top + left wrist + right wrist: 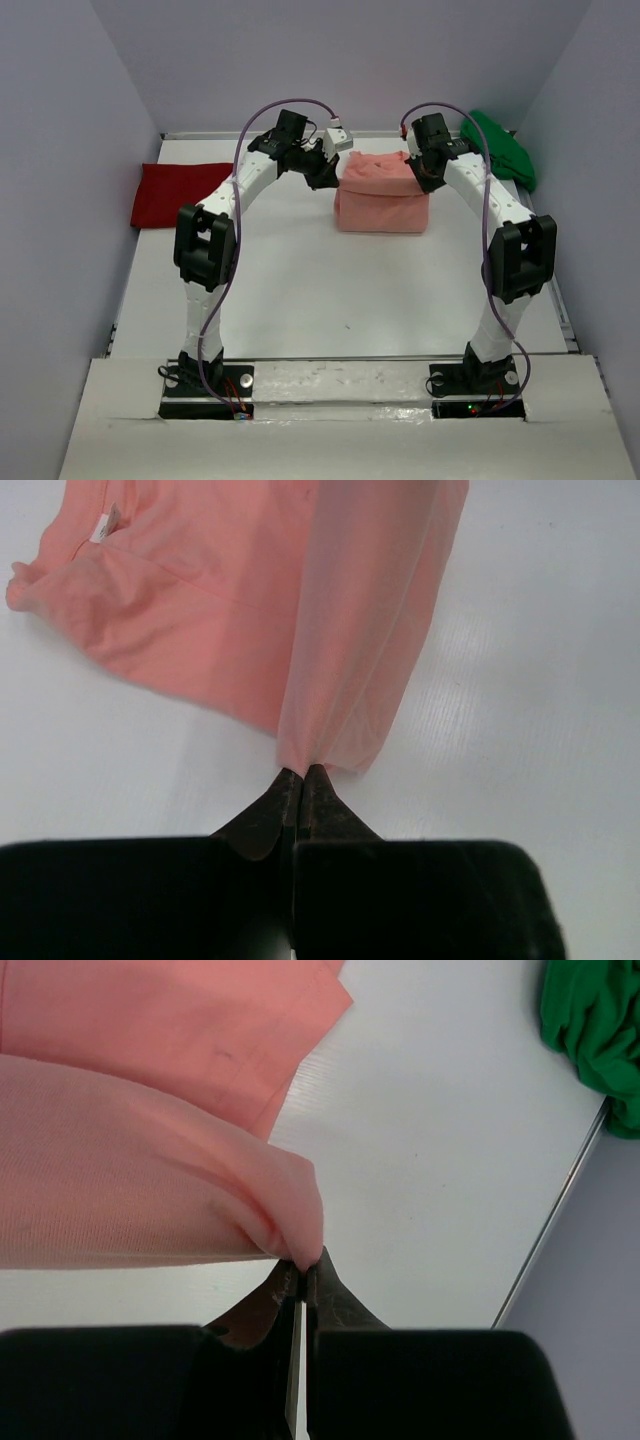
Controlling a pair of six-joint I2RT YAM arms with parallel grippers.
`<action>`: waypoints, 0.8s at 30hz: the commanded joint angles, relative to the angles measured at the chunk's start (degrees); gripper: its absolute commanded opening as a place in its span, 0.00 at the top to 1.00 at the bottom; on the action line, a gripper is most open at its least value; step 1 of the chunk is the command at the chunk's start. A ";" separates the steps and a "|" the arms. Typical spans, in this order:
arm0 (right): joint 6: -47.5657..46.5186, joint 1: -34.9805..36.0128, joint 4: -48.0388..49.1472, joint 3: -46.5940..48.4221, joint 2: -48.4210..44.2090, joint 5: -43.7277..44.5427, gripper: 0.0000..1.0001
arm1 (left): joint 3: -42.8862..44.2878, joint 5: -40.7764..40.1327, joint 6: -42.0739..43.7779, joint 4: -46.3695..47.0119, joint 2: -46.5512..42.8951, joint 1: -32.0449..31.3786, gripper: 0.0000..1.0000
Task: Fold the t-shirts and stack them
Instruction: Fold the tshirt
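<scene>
Left claw (302,777) and right claw (303,1268) are each pinching a thin edge of the salmon-pink t-shirt (385,200); uneven pulling could slip it free, skewing the fold.

The plain salmon-pink soft cloth t-shirt (382,195) is one even colour, bar a small white label (105,525). Left of it lies the plain deep red cloth t-shirt (178,193); right of it, the plain bright green cloth t-shirt (500,150). The smooth flat worktop (330,290) beneath it is white. The left tool (302,775) and right tool (303,1268) at its edges are black.
</scene>
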 commanded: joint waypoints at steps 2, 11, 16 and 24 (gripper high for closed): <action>-0.73 -0.74 0.89 1.44 -2.51 3.89 1.00 | 1.40 0.28 -0.93 -0.05 -3.42 0.90 1.00; 1.03 -0.74 -2.36 -1.72 -10.68 1.69 1.00 | -4.05 -0.41 -1.37 -0.05 -9.75 0.81 1.00; 1.47 -0.74 -5.69 -4.35 -15.52 -2.26 1.00 | -8.70 1.34 -1.28 -0.32 -14.23 0.37 1.00; -0.55 -0.74 -13.77 -11.83 -24.30 -13.42 1.00 | -17.39 4.24 3.29 -5.59 -18.62 -2.00 1.00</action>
